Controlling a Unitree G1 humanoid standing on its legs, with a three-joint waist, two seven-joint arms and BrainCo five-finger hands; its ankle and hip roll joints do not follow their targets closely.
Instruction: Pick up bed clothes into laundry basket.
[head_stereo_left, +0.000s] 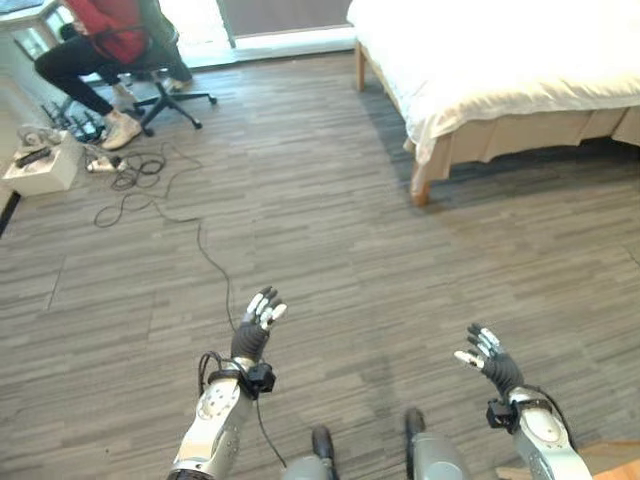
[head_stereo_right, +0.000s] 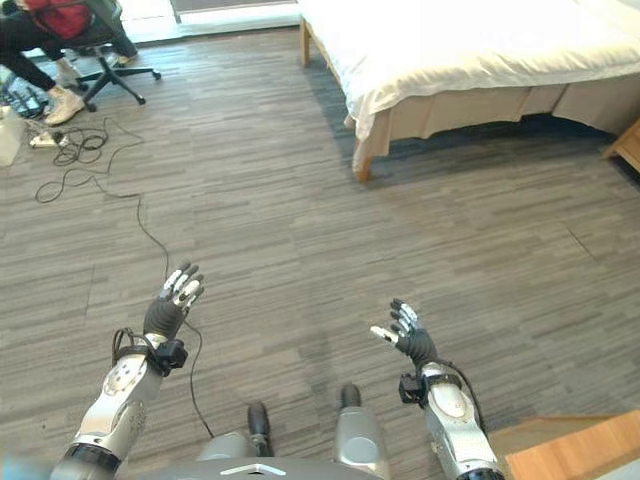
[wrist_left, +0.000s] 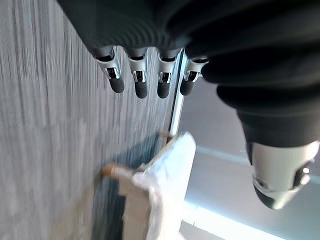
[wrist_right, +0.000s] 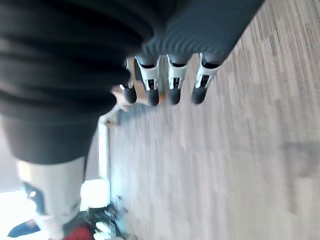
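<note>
A bed with white bedding on a wooden frame stands at the far right, well beyond both hands. My left hand is raised over the bare floor at the lower left, its fingers straight and holding nothing. Lower right, my right hand is also up over the floor with straight fingers, empty. The bed's white cover and a wooden leg show past my left hand in the left wrist view.
A person sits on a black office chair at the far left. Loose cables trail over the grey plank floor toward me. A white box stands at the left edge. A wooden surface shows at the lower right.
</note>
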